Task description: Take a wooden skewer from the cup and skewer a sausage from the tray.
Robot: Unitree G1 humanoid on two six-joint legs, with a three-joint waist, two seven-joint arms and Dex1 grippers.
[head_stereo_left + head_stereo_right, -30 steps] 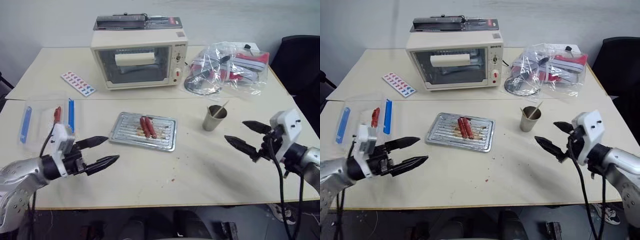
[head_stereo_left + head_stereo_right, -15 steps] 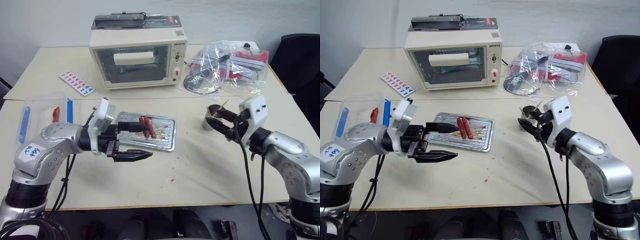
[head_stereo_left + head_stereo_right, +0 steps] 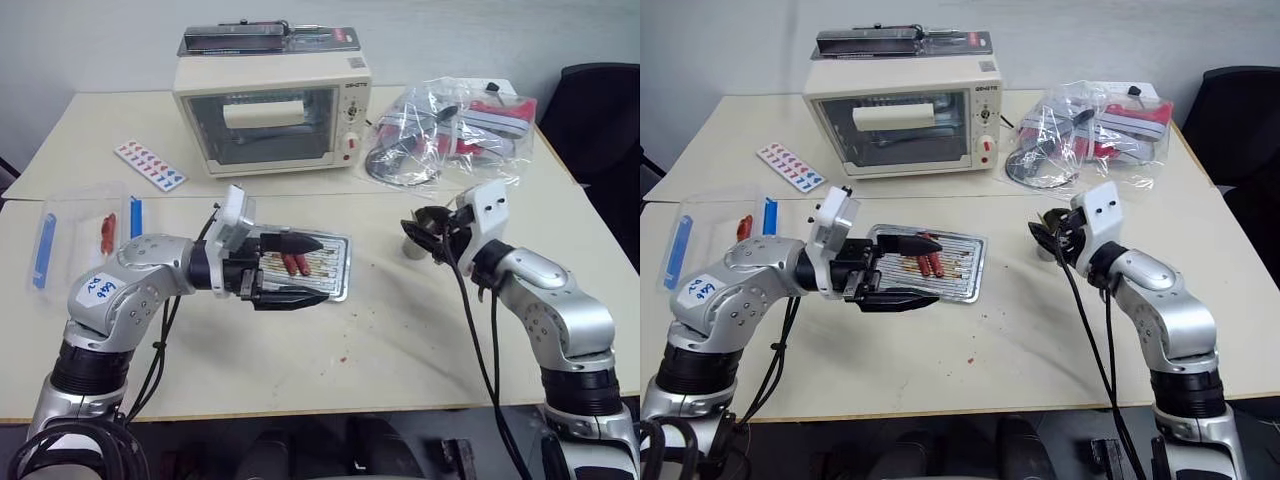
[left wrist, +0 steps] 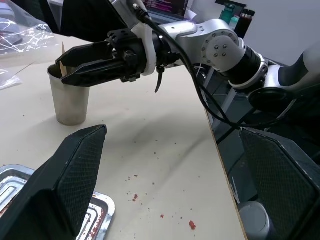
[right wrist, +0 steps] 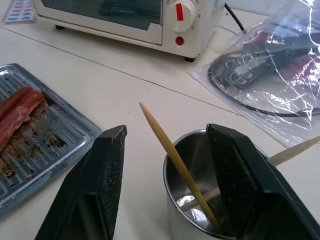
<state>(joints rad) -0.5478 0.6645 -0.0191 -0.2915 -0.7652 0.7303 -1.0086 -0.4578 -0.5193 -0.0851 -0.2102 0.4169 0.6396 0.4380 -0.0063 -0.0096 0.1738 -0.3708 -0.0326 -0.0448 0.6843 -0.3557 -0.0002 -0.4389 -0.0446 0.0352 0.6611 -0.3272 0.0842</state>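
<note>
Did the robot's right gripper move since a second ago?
Yes. The right gripper has come in from the table's right side to the cup, its fingers now around a skewer.

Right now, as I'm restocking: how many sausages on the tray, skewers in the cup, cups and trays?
Sausages: 2
Skewers: 2
Cup: 1
Tray: 1
Total: 6

Left gripper [image 3: 296, 271] held level, pointing right, jaws spread wide; right gripper [image 5: 170, 175] level, aimed forward-left, fingers parted.
</note>
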